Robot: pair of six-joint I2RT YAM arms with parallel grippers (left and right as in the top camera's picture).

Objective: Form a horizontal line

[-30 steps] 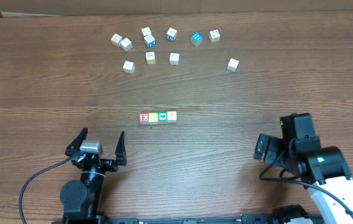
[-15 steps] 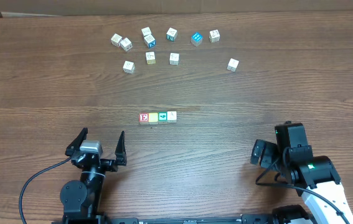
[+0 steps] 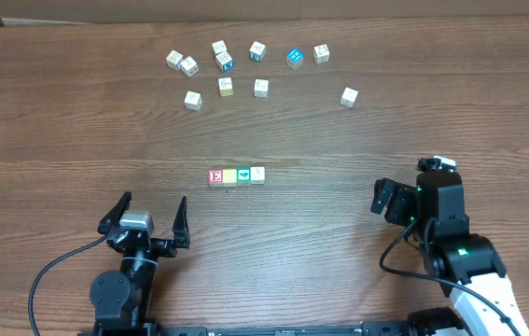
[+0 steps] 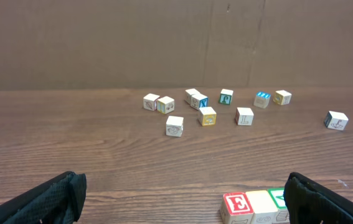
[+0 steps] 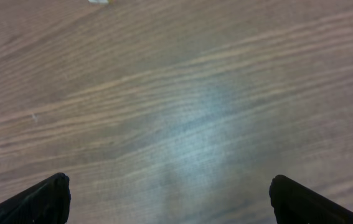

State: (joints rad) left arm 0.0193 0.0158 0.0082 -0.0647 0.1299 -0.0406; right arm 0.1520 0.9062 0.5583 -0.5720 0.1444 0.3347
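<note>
A short row (image 3: 237, 175) of four blocks sits mid-table, touching side by side, while the loose blocks (image 3: 226, 65) lie scattered well apart from it along the far edge. The right gripper (image 3: 382, 199) hovers over bare table (image 3: 77, 140) to the right of the row, its fingers (image 5: 45, 198) spread wide with nothing between them. The left gripper (image 3: 143, 217) is parked near the front edge, also spread and empty. The likeliest trouble lies in the far cluster: several blocks there stand just beside one another, so wide fingers coming down on one could shove a neighbour or pinch two at once. The lone block (image 3: 349, 96) on the right looks the safer pick, though it sits turned on the table, and a grip across its corners could let it twist or slip. The other risk is at the row itself: setting a new block against an end with any sideways push could slide the four out of line, and releasing it short would leave a gap
</note>
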